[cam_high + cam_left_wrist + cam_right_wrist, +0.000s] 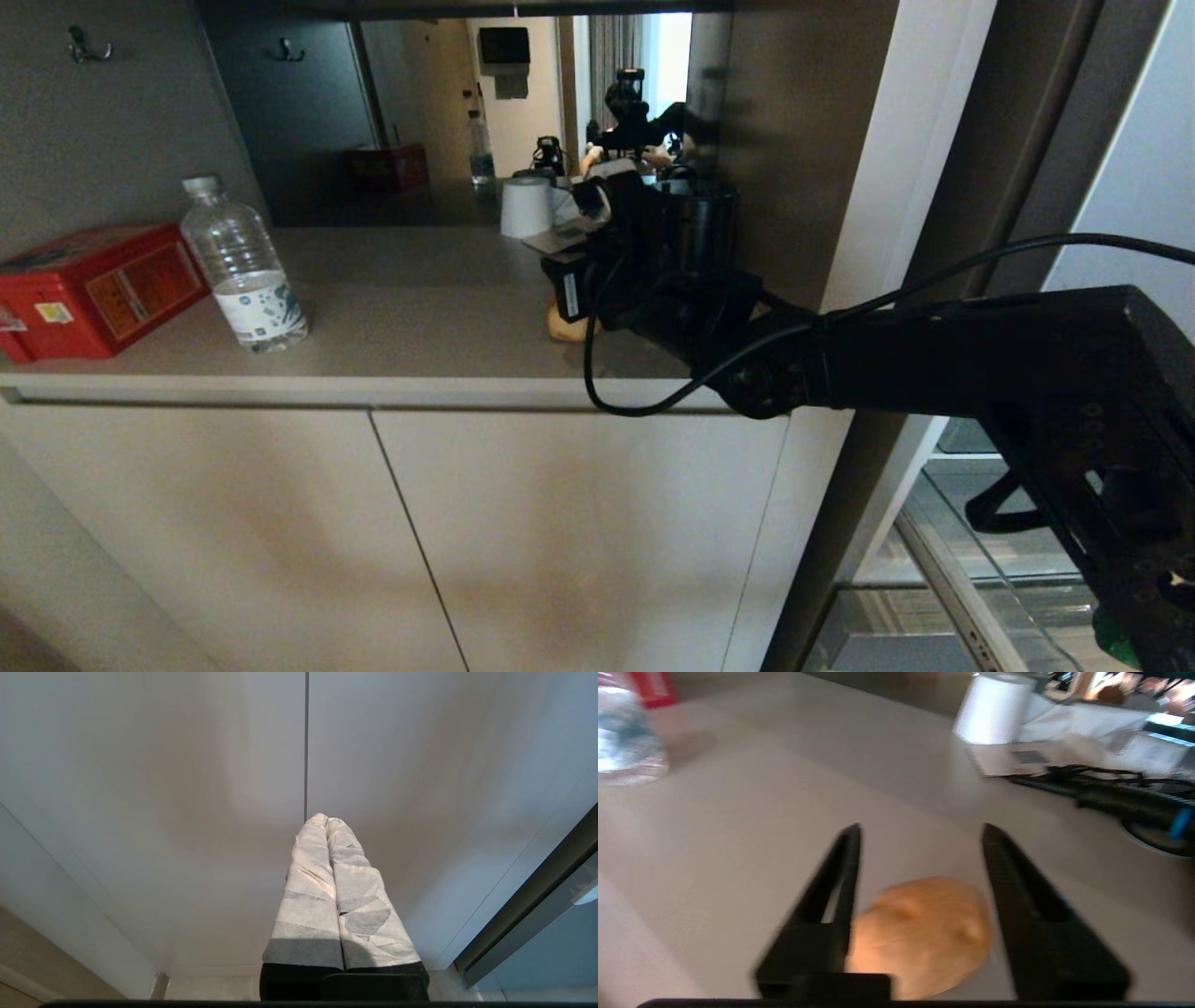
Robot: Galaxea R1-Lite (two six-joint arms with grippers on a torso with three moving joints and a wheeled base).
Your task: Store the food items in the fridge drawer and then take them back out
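While right gripper point(920, 830) fingers stand apart | potato point(924, 933) lies between, ungripped | on counter point(420, 308)

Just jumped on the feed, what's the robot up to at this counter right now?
The right gripper is out over the counter, fingers spread to either side of the tan potato-like lump, which lies on the surface between them. Nothing shows them pressing on it. The left gripper hangs shut and idle by the cabinet doors. The fridge drawer stands open at lower right.
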